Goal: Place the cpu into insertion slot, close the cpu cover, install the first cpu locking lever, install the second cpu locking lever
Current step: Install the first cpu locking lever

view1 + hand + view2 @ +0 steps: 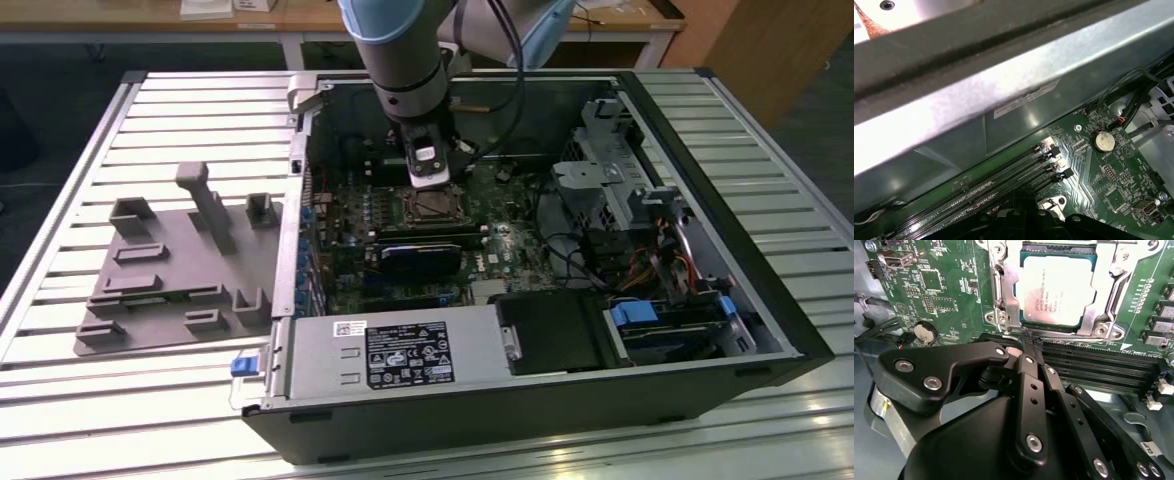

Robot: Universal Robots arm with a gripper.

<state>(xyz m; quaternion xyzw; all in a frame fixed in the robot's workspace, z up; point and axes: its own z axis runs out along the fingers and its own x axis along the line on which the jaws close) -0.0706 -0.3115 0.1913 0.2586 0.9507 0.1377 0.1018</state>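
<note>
One cpu (1056, 290), seemingly covered.

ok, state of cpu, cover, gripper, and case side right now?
cpu: seated in the insertion slot, metal top up.
cpu cover: down, framing the chip.
gripper: fingers together, holding nothing, tip beside the socket's edge at the memory slots.
case: side panel off, board exposed.
</note>
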